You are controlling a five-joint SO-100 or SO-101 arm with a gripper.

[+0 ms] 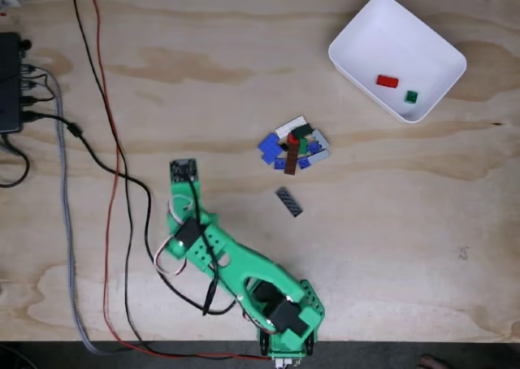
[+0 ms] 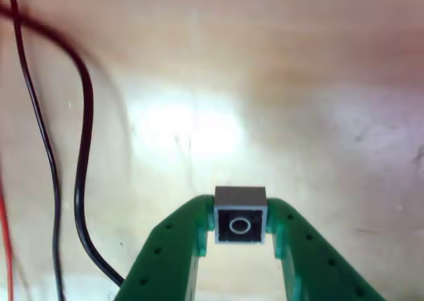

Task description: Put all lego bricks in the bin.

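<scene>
A small grey brick point(image 2: 240, 216) is pinched between the green gripper point(image 2: 240, 238) fingers, underside showing, presumably for carrying. The white bin point(image 1: 357, 36) sits well apart, already holding a red brick point(image 1: 387, 81) and a green brick point(image 1: 411, 97); a pile of bricks point(image 1: 294, 144) is left on the table point(image 1: 406, 239).

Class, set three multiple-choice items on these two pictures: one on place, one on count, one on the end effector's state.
1. Where does the white shallow plastic bin sit in the fixed view?
A. upper right
B. lower left
C. centre

2. How many lego bricks lie in it?
A. none
B. two
C. five

3. The green end effector is:
A. wide open, holding nothing
B. shut on a small grey square lego brick
C. shut on a cable

Answers: 1 A, the bin is by the top right corner. 2 B, a red brick and a green brick. 3 B, the grey brick sits clamped between both fingers.
</scene>
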